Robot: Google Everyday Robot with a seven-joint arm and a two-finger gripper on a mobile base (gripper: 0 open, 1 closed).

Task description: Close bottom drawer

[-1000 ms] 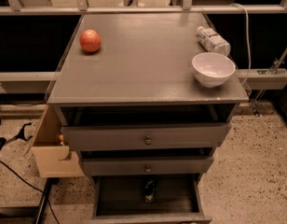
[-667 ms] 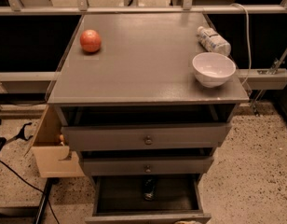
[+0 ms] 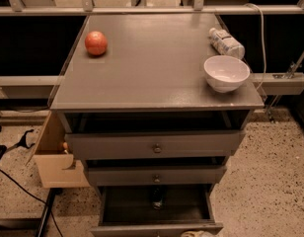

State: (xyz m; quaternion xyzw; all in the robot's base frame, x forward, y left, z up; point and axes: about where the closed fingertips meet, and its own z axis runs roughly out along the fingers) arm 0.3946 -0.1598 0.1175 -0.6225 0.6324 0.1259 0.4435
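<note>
The bottom drawer [image 3: 157,228] of the grey cabinet is pulled out far towards me. Its slim front lies along the bottom edge of the view and its dark inside [image 3: 127,206] is open to sight. A small dark object [image 3: 157,197] stands inside at the back. Only a pale part of my gripper [image 3: 197,233] shows, at the very bottom edge, right at the drawer front's right half. The two drawers above, the middle [image 3: 156,176] and the top [image 3: 156,145], are each pulled out a little.
On the cabinet top [image 3: 152,78] are a red apple [image 3: 95,43] at the back left, a white bowl [image 3: 226,73] at the right and a lying plastic bottle [image 3: 226,42] behind it. A light wooden box [image 3: 53,162] stands left of the cabinet. Cables lie on the speckled floor [image 3: 270,181].
A pale part of my gripper has come into view at the bottom edge by the bottom drawer's front. The bottom drawer has moved in a little; the other drawers and the things on top have not moved.
</note>
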